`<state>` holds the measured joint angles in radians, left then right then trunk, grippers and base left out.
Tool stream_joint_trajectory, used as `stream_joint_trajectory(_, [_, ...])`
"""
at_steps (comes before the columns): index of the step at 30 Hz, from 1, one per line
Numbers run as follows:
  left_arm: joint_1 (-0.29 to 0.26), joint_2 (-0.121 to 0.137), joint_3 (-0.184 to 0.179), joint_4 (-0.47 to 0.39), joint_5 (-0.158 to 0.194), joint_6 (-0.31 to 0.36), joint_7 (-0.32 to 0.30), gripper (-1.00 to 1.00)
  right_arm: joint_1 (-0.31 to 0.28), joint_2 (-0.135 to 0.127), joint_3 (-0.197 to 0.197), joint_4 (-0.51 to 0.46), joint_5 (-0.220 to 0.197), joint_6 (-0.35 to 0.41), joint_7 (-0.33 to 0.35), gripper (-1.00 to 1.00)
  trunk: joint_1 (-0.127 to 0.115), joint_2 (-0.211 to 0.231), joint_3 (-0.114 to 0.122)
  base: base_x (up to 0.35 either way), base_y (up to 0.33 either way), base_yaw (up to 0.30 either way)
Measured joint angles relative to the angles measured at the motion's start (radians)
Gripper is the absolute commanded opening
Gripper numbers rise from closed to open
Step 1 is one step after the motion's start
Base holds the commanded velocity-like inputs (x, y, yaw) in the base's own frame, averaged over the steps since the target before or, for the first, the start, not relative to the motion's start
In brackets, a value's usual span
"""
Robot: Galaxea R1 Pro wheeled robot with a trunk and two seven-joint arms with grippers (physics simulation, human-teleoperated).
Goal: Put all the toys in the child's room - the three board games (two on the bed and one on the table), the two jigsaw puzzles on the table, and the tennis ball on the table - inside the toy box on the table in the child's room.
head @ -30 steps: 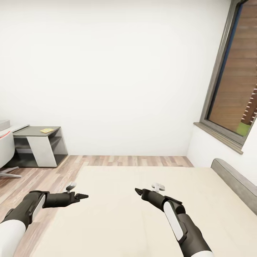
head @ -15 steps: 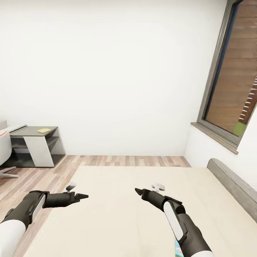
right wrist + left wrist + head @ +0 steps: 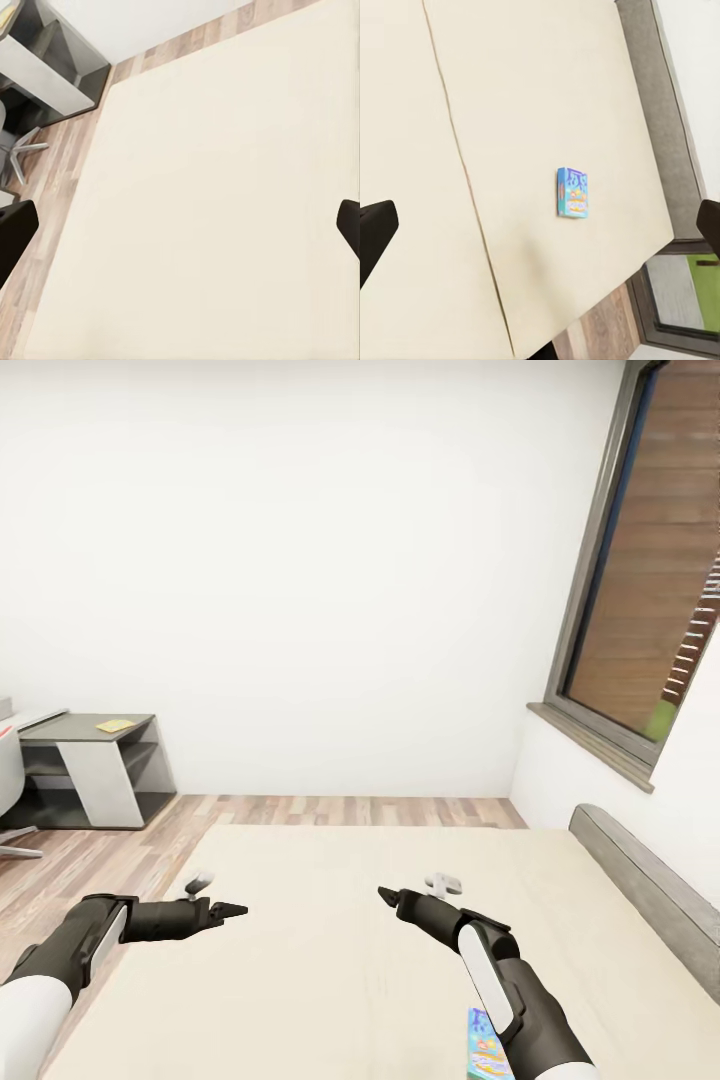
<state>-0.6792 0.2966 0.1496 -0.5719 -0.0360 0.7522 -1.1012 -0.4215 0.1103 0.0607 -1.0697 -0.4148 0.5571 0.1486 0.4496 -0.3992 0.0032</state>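
Both arms hang forward over the bed [image 3: 330, 960], empty, in what looks like a carrying pose for driving rather than a reach. The left gripper [image 3: 232, 909] points toward the right one; in its wrist view the two dark fingertips [image 3: 375, 232] sit at opposite edges of the frame, so the fingers are spread wide with nothing between them. The right gripper [image 3: 385, 894] is the same: its fingertips [image 3: 15, 236] stand far apart over bare mattress. One small blue board game [image 3: 572, 192] lies flat on the mattress, well beyond the left fingers and near the bed's headboard side; from the head it peeks out just under the right forearm [image 3: 485, 1045], behind the right fingers rather than ahead of them. So neither gripper is lined up on it yet, and I judge the robot is positioning itself beside the bed before any pick. The dark desk unit [image 3: 95, 770] stands far past the left fingers against the wall, a yellow sheet [image 3: 114, 726] on top.
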Motion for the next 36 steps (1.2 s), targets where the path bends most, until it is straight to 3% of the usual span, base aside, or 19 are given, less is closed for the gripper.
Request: stream_joint_trajectory(36, [0.0,0.0,0.002,0.0,0.0,0.0,0.0,1.0,0.0,0.0,0.0,0.0,0.0,0.0,0.0,1.0,0.0,0.0,0.0,-0.01,-0.012,0.0])
